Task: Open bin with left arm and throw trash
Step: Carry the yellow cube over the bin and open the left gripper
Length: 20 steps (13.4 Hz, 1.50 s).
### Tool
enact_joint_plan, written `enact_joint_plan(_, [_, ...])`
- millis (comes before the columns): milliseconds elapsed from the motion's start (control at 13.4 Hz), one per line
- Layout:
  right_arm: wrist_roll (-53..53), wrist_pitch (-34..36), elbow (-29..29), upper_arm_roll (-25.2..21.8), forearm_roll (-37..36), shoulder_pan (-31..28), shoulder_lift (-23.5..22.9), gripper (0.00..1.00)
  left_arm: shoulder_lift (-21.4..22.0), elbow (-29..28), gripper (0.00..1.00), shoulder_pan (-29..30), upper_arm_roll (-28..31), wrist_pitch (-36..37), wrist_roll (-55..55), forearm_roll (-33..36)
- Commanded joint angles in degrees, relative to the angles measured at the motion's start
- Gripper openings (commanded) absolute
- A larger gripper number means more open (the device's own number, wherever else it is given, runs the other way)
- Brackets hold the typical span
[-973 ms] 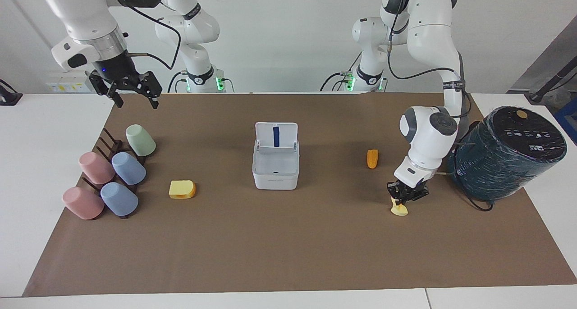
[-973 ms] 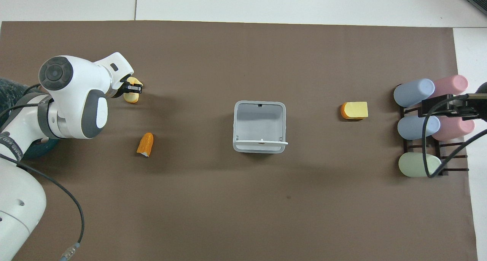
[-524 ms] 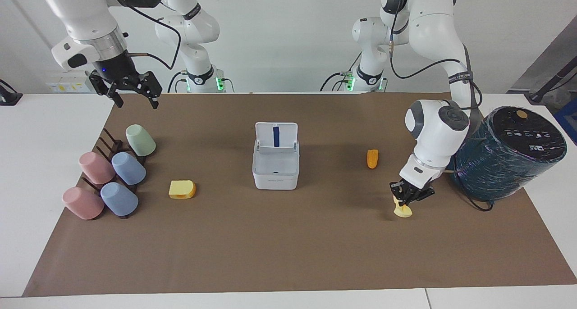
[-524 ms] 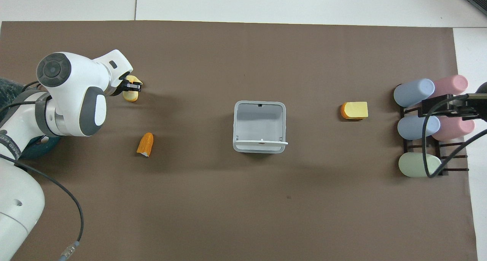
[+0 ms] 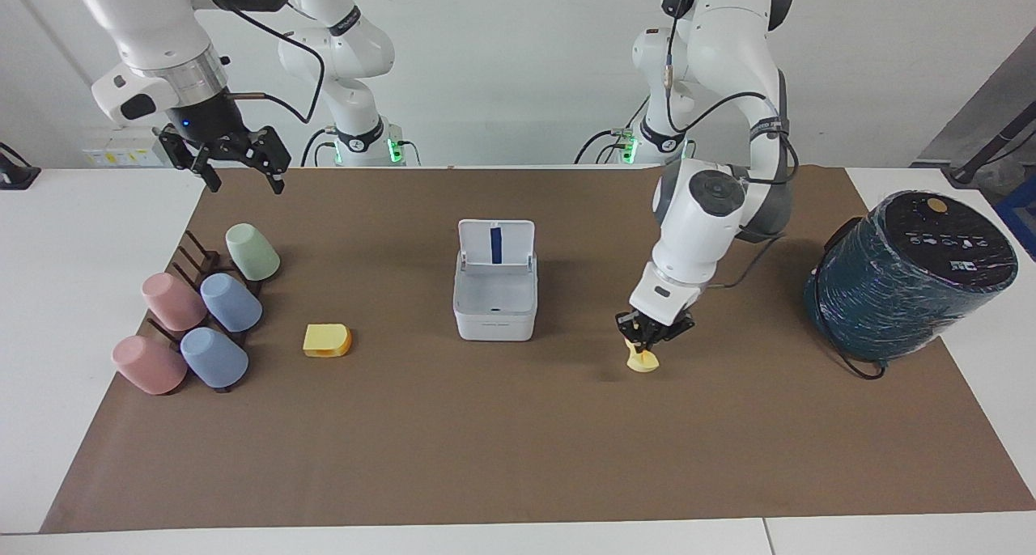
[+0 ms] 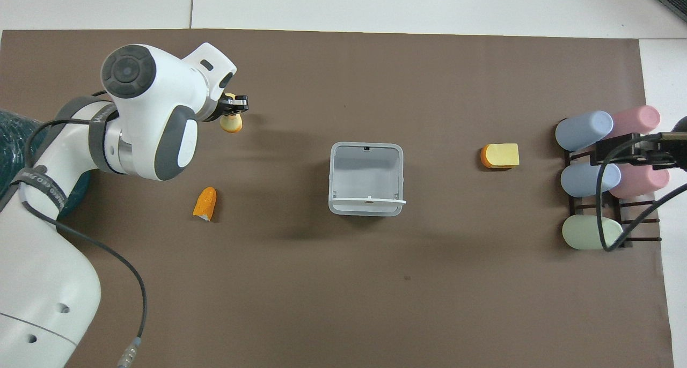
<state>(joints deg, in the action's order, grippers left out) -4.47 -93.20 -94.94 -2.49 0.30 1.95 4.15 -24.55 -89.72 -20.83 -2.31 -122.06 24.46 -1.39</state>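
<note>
My left gripper (image 5: 645, 338), clamped on the pale scrap (image 5: 643, 362) at the open bin's (image 5: 494, 320) three o'clock, could drop it short; my right gripper (image 5: 239, 160) waits open.

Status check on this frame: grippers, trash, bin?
Left gripper shut on pale yellow piece, carrying it over the mat toward the bin. Bin lid up. Right gripper open, waiting above the cups. Path clear.

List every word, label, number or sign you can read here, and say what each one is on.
No text can be read anywhere.
Band on the left arm: lettering, too small to read.
Top of the dark wrapped cylinder: small white marks, too blurred to read.
Bin, trash pieces, cups: no writing shows.
</note>
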Motion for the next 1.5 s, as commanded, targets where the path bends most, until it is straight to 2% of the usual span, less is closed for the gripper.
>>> enact_joint_plan(0, [0.6,1.0,-0.33,0.38,-0.48,-0.28,0.86,1.0,1.16,4.11,0.0,-2.46,0.21,7.43,4.53,-0.37])
enact_joint_plan(449, [0.69,-1.37,-1.92,0.38,-0.39,-0.28,1.21,1.0,1.61,4.11,0.0,-9.75,-0.59,7.53,16.83,-0.89])
enact_joint_plan(749, [0.69,-4.35,-3.85,0.38,-0.39,-0.28,1.21,1.0,1.52,4.11,0.0,-11.07,-3.84,6.48,22.11,-1.95])
enact_joint_plan(1123, [0.78,-7.25,-5.51,0.38,-0.04,-0.28,1.04,1.0,1.52,3.85,0.0,-14.07,-3.93,1.74,24.58,-2.04])
enact_joint_plan(1198, [0.69,-8.48,-6.39,0.38,0.14,-0.19,1.04,1.0,1.44,3.59,0.05,-14.33,-3.93,1.65,24.76,-2.04])
enact_joint_plan(1273, [0.69,-9.1,-6.75,0.47,0.23,-0.19,1.04,1.0,1.43,3.59,0.28,-14.33,-4.02,1.56,24.76,-2.04])
enact_joint_plan(1348, [0.69,-9.45,-6.84,0.47,0.32,-0.19,1.04,1.0,1.43,3.59,0.41,-14.33,-3.93,1.56,24.76,-2.04])
enact_joint_plan(1422, [0.69,-9.54,-6.84,0.47,0.32,-0.19,1.04,1.0,1.43,3.5,0.45,-14.24,-3.93,1.56,24.76,-2.04])
